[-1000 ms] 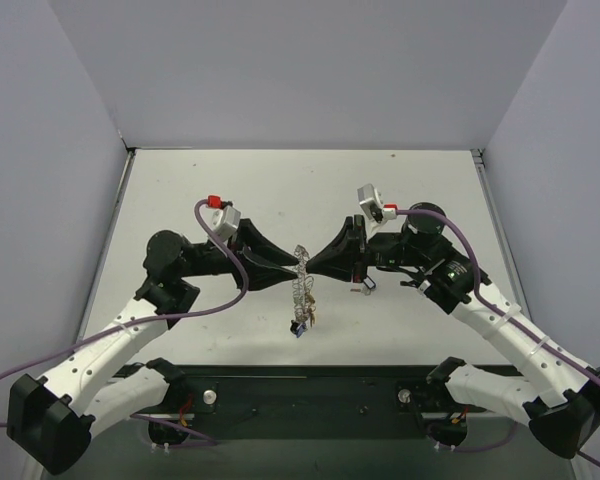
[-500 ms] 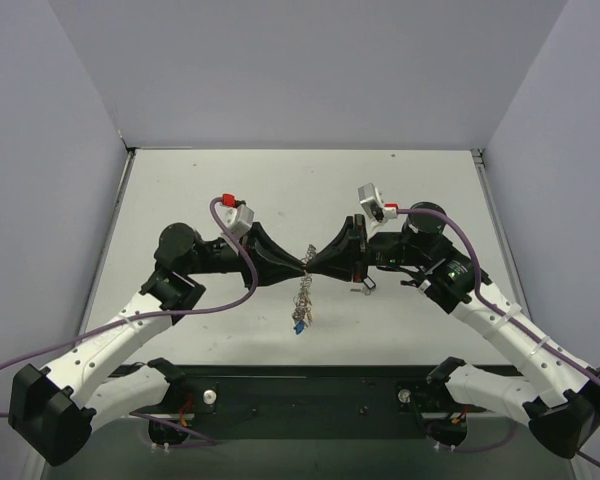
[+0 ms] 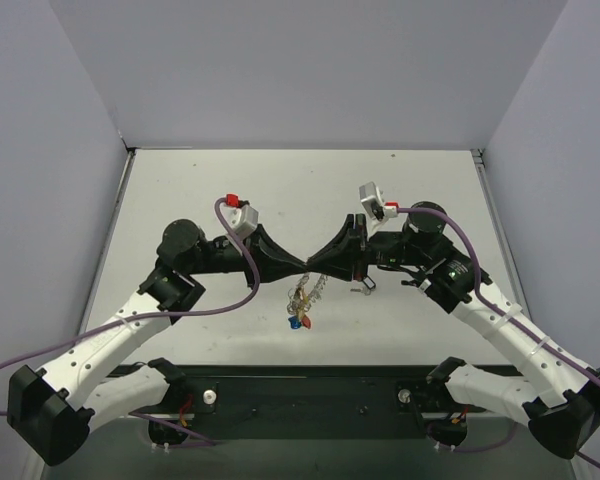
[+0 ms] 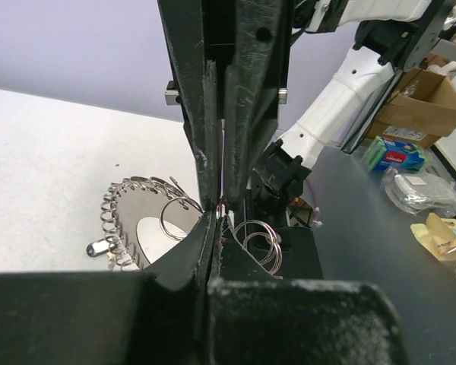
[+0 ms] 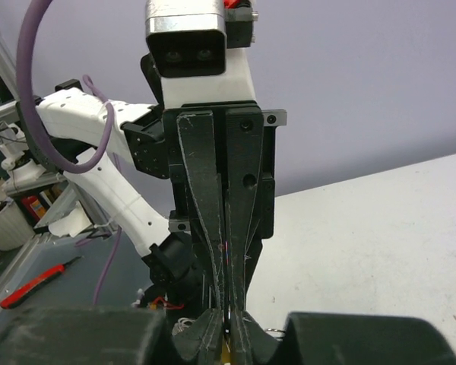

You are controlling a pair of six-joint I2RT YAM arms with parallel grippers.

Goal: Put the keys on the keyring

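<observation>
Both grippers meet tip to tip above the table (image 3: pixel 280 190): left gripper (image 3: pixel 301 266) and right gripper (image 3: pixel 313 267) are each pinched to a slit, blocking sight of what they grip. Beneath them the keyring (image 3: pixel 305 292), straight half a second ago, hangs slanted, keys (image 3: pixel 298 320) bunched at its low end. Print on a green box (image 4: pixel 393 152) beyond is too blurred to read.

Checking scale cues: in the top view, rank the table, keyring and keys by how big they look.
Largest to smallest:
1. table
2. keyring
3. keys, a small cluster hanging below the ring
</observation>
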